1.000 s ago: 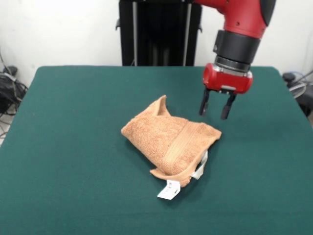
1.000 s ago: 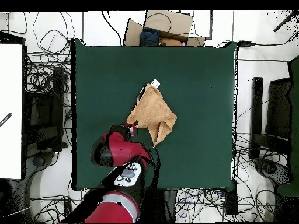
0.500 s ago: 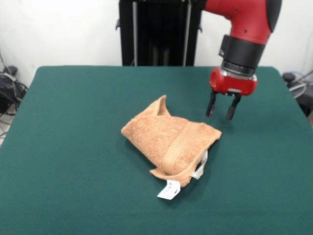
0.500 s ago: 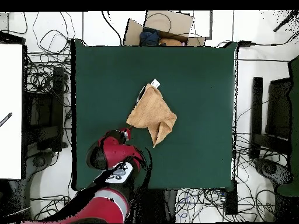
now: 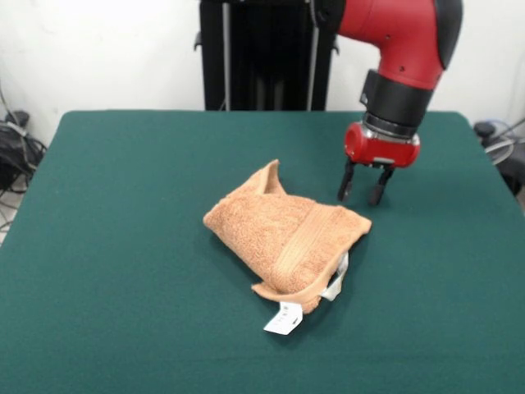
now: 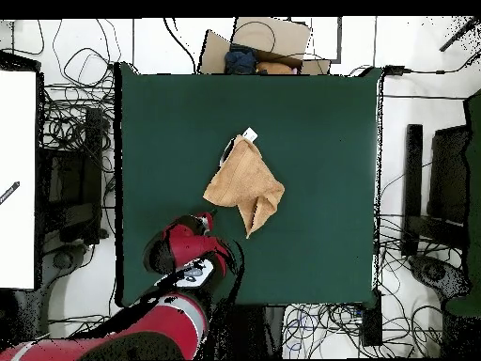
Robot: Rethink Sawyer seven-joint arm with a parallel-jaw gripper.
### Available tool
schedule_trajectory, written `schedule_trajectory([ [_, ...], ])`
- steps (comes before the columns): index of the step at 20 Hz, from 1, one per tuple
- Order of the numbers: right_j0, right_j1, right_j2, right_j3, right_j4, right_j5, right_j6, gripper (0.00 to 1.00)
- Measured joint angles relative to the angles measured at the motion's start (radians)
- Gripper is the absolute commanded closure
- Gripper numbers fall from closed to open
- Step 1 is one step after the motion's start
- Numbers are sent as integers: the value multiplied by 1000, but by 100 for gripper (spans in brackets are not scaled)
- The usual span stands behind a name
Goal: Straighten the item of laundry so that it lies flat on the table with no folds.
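Note:
The orange-tan towel [image 5: 283, 238] lies folded over in a bunched heap in the middle of the green table [image 5: 123, 205]. Its woven band runs across the top layer. Two white tags [image 5: 283, 318] stick out at its near edge. One corner stands up at the far side. In the overhead view the towel [image 6: 245, 185] is a rough triangle near the table's centre. My gripper [image 5: 362, 185] hangs open and empty just above the table, beyond the towel's right corner, not touching it. In the overhead view the red arm [image 6: 188, 246] covers the gripper.
The black pedestal [image 5: 267, 53] stands behind the table's far edge. Cables and equipment [image 6: 66, 141] lie on the floor round the table. A cardboard box [image 6: 263, 42] sits beyond one table edge in the overhead view.
The gripper drifted right and away from the towel, then came back left and slightly lower. It stays open. The towel has not moved.

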Motion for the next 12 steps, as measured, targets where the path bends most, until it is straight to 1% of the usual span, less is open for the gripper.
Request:
schedule_trajectory([
  [5, 26, 12, -23, -8, 0, -9, 0, 0],
  [6, 57, 26, -48, -18, 0, -14, 0, 0],
  [8, 79, 36, -67, -25, 0, -19, 0, 0],
  [12, 152, 76, -129, -48, 0, -42, 0, 0],
])
